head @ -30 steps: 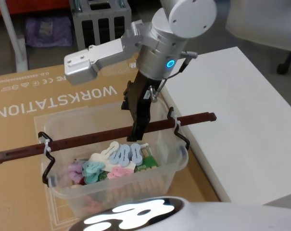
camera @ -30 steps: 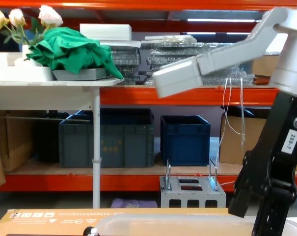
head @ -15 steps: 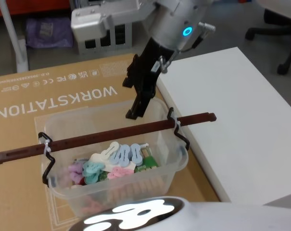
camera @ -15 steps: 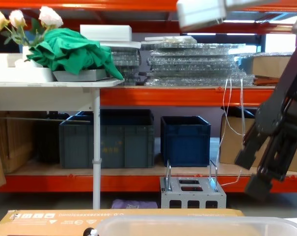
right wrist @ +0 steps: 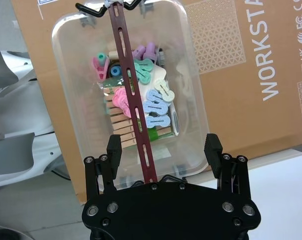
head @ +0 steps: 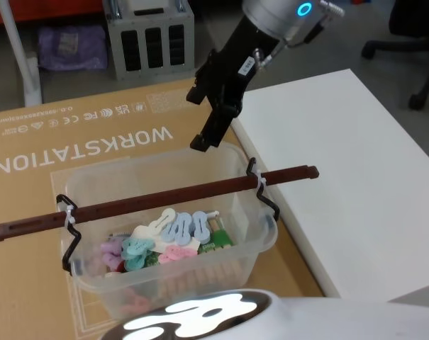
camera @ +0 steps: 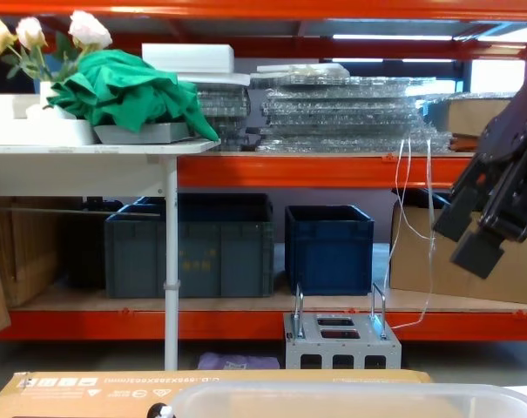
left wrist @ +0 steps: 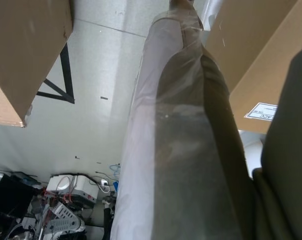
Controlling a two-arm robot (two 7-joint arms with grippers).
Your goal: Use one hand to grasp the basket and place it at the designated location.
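One splayed right gripper (right wrist: 163, 142) — over basket (head: 193, 280)

handle (head: 157, 200) top: free | beneath: clips (head: 179, 228) | right: white table (head: 356, 170)

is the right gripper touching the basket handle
Apart. The chest view shows the right gripper hanging well above the basket rim, clear of the handle.

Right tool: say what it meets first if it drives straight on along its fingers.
Probably the bar handle of the basket, which runs between the open right tool's fingers; depth is unclear.
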